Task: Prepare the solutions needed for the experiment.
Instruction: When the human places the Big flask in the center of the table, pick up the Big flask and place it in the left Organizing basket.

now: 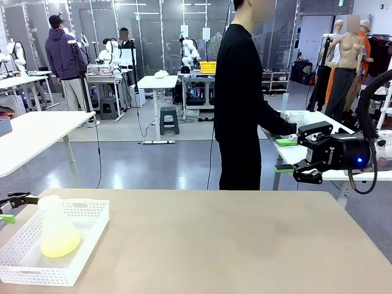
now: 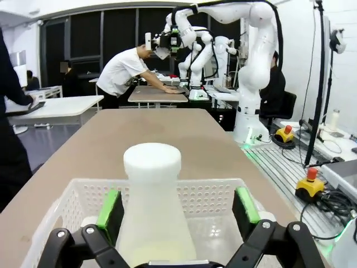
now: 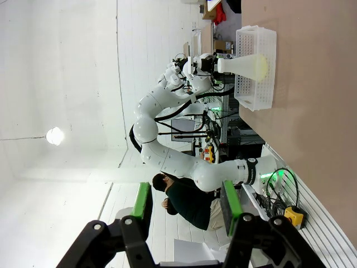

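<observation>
A frosted conical flask [image 1: 56,229] stands upright in a white basket [image 1: 89,245] at the table's front left. It holds the solutions [image 1: 60,246], a shallow pale yellow layer at its bottom. My left gripper [image 1: 18,206] is open at the picture's left edge, level with the flask's neck. In the left wrist view its green pads [image 2: 110,207] stand either side of the flask [image 2: 152,212], with gaps to it. My right gripper [image 1: 283,154] hangs open and empty above the table's far right; its own view shows the flask [image 3: 245,65] far off.
The tan table [image 1: 233,245] is bare to the right of the basket. A person in black [image 1: 242,98] stands at the far side, turned toward a white table [image 1: 318,122] at the right, with a hand on it.
</observation>
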